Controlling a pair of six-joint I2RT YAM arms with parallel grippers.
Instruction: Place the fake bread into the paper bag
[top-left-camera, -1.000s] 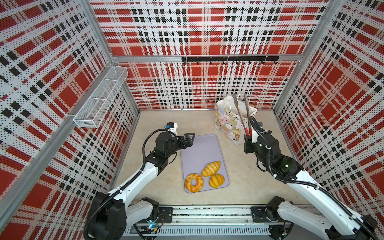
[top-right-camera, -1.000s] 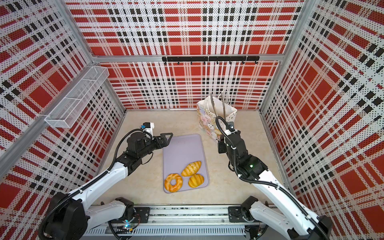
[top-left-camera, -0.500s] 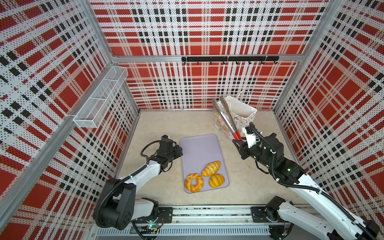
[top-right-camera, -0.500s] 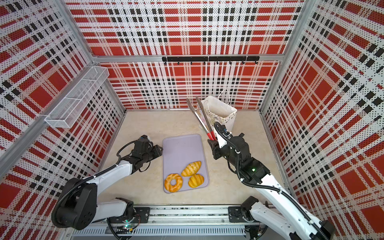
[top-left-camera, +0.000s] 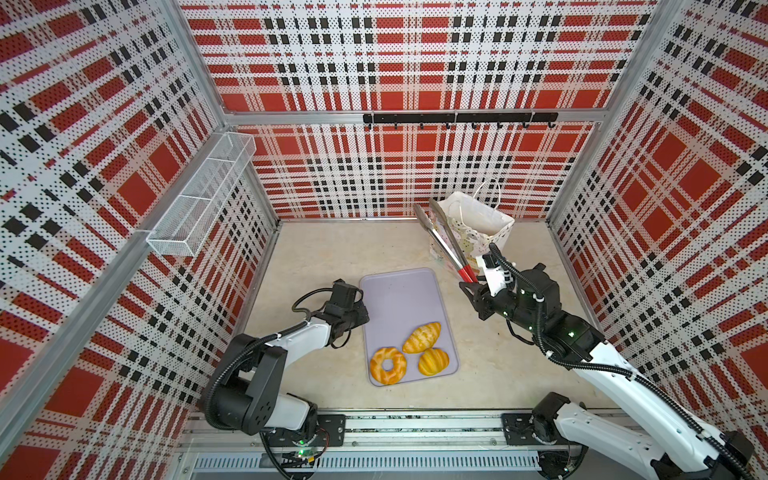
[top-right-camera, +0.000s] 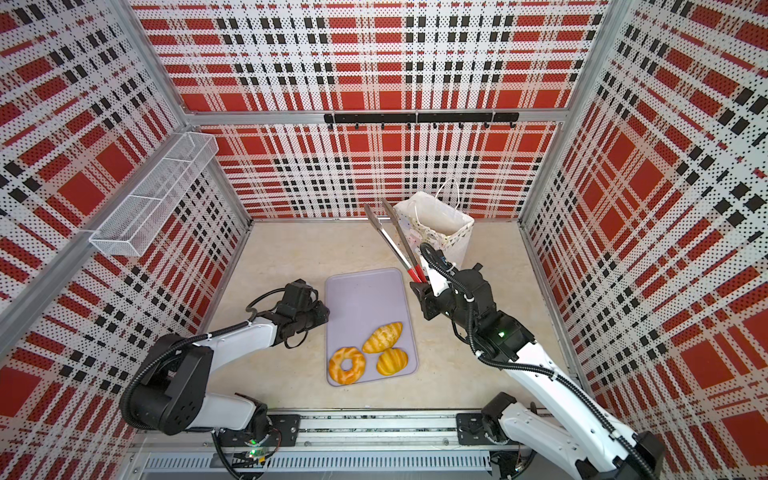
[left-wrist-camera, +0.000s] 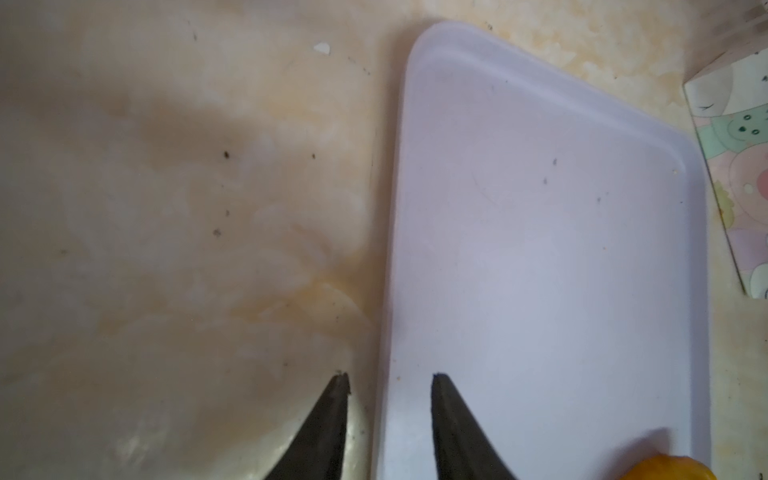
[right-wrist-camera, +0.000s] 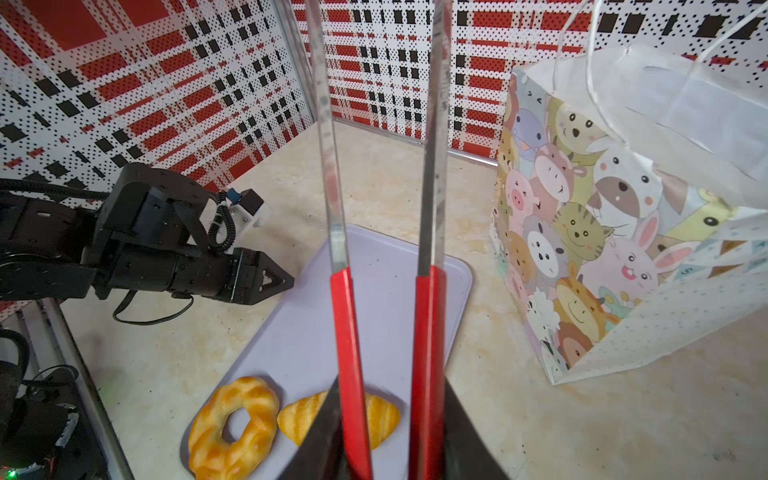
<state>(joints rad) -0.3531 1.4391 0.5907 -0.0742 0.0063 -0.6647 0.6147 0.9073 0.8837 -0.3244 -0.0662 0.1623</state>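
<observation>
The right tool (right-wrist-camera: 388, 449) is clamped on the red handles of a pair of metal tongs (top-left-camera: 446, 245). The tongs point up and away from it, with their two blades spread and nothing between them. In both top views the blade tips stand just beside the left rim of the paper bag (top-left-camera: 478, 228). The bag stands upright with its mouth open at the back of the surface (top-left-camera: 324, 249), beyond the far right corner of the lavender tray (top-left-camera: 399, 299). I cannot make out what lies inside it.

The left tool (left-wrist-camera: 388, 378) sits low at the tray's left edge. Its dark tips are a little apart, one over the bare surface and one over the tray, with the rim running between them. Whether they touch the tray I cannot tell.

Three pieces of fake bread lie close together at the near end of the tray. They are a ring doughnut (top-left-camera: 388, 365), a ridged roll (top-left-camera: 421, 337) lying aslant just beyond it, and a scored bun (top-left-camera: 433, 361) to the doughnut's right. The far half of the tray is bare. Both tools are well apart from the bread.
</observation>
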